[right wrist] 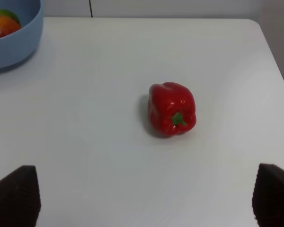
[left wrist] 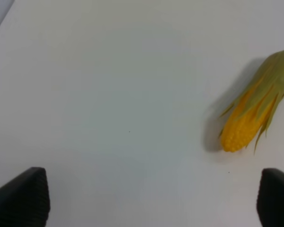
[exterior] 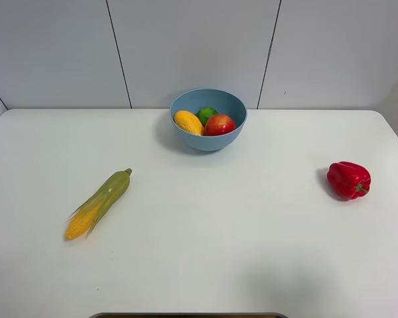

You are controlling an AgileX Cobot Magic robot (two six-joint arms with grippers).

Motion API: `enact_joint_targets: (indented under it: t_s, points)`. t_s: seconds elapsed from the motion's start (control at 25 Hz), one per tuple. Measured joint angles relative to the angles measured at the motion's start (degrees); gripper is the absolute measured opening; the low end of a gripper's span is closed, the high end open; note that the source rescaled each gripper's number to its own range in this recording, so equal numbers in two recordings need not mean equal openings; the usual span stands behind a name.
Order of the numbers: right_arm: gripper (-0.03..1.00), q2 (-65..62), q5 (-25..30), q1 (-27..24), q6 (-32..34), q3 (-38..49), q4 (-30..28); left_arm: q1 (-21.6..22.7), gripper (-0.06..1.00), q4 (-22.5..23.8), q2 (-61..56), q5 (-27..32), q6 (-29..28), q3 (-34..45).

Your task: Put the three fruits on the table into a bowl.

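Bowl: the light-blue bowl (exterior: 208,120) stands at the far middle of the table (exterior: 205,258), close to the back wall.
Fruits: the mango (exterior: 188,122), lime (exterior: 206,114) and apple (exterior: 220,124) all lie inside the bowl, packed against one another; no fruit is left on the tabletop.
Task state: judged from this layout, the task looks finished.
Left gripper: the left gripper (left wrist: 151,198) is spread wide with nothing between its fingers, hanging over bare table with the corn cob (left wrist: 253,111) off to one side of it.
Right gripper: the right gripper (right wrist: 146,198) is likewise wide apart and holds nothing, looking toward the bell pepper (right wrist: 172,115), which lies well clear of it.
Arms in the high view: neither arm shows there, so both seem pulled back toward the near edge.
Risk, wrong object: the pepper sits squarely ahead of the right gripper and the corn near the left one; either could be mistaken for a fruit and carried to the bowl, which would spoil a correct result.
Risk, bowl: the three fruits fill most of the bowl, and the apple sits high near the rim; any nudge to the bowl could roll it out.
Risk, corn: a low sweep of the left arm could knock the cob across the table.
Safest course: probably no further reaching at all.
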Motion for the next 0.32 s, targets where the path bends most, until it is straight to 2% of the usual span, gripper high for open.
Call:
enact_joint_targets:
  t_s: [0.32]
  points:
    - [1.00,0.0,0.0,0.0,0.0,0.0,0.0,0.0,0.82,0.0,0.0,0.0,0.0,0.0]
